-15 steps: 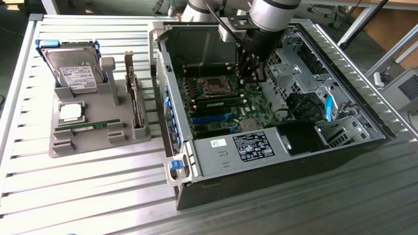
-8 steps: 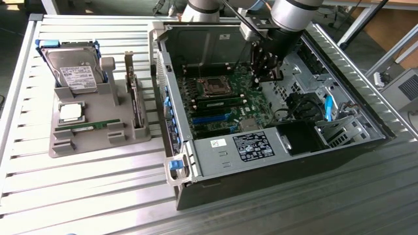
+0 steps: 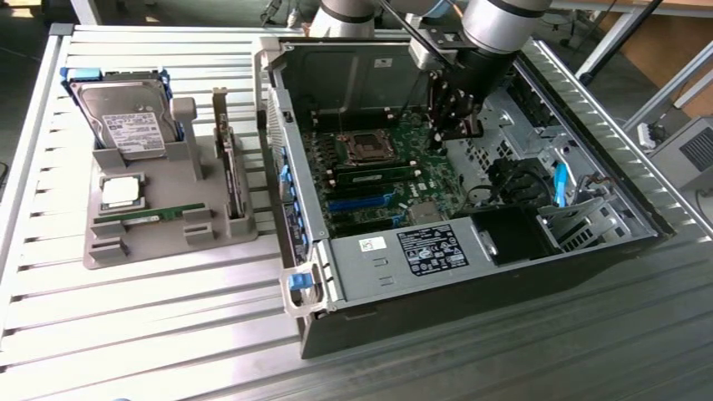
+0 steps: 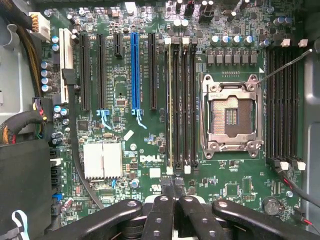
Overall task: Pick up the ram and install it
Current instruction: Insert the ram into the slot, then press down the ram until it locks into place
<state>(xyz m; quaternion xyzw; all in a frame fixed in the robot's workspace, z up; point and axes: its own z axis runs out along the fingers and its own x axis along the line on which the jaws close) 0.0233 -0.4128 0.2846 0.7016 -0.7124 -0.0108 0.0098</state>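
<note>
I see a ribbed metal tabletop (image 3: 167,317) made of long silver slats. Two things rest directly on it: a grey parts holder (image 3: 167,225) toward the exterior view's left, and beside it an open black computer case (image 3: 468,276) lying on its side.

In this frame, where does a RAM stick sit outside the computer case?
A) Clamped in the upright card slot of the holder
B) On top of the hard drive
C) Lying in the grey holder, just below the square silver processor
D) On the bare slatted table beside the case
C: in the exterior view a green ram stick lies flat in the grey holder, just below the silver processor, while the gripper is over the motherboard inside the case.
</note>
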